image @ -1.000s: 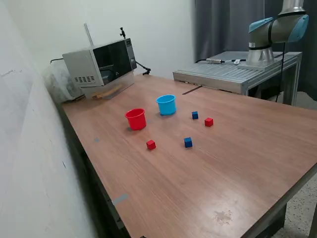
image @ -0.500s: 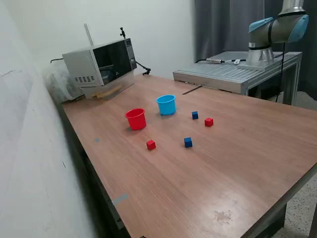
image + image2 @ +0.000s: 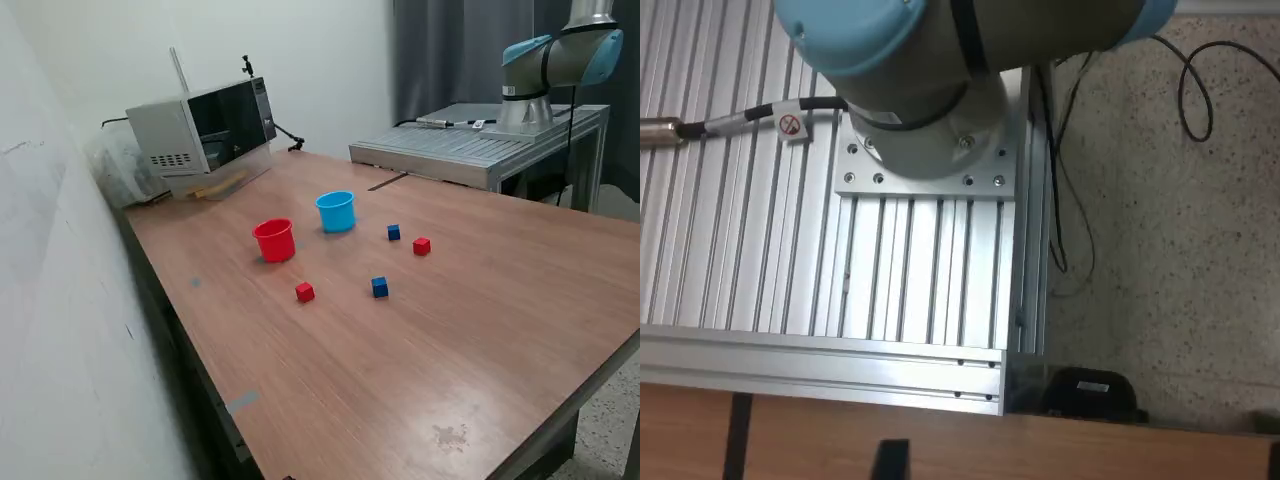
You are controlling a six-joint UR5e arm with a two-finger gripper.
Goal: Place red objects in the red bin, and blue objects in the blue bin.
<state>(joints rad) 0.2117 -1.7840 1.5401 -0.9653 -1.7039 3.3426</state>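
Observation:
In the exterior view the red bin [image 3: 274, 240], a small red cup, stands on the wooden table [image 3: 480, 330], with the blue bin [image 3: 337, 211], a light-blue cup, just to its right. One red cube [image 3: 305, 292] lies in front of the red cup and another red cube [image 3: 422, 246] sits further to the exterior view's right. A dark-blue cube [image 3: 380, 287] rests between them, and a second dark-blue cube [image 3: 394, 232] lies near the blue cup. Only the arm's base and lower joints [image 3: 545, 75] show; the gripper is out of view.
A microwave [image 3: 205, 130] stands at the table's back on the exterior view's left. The arm's base [image 3: 930, 80] is bolted to a ribbed aluminium platform [image 3: 890, 270] beside the table. Cables [image 3: 1060, 200] trail on the speckled floor. A wall runs along the exterior view's left.

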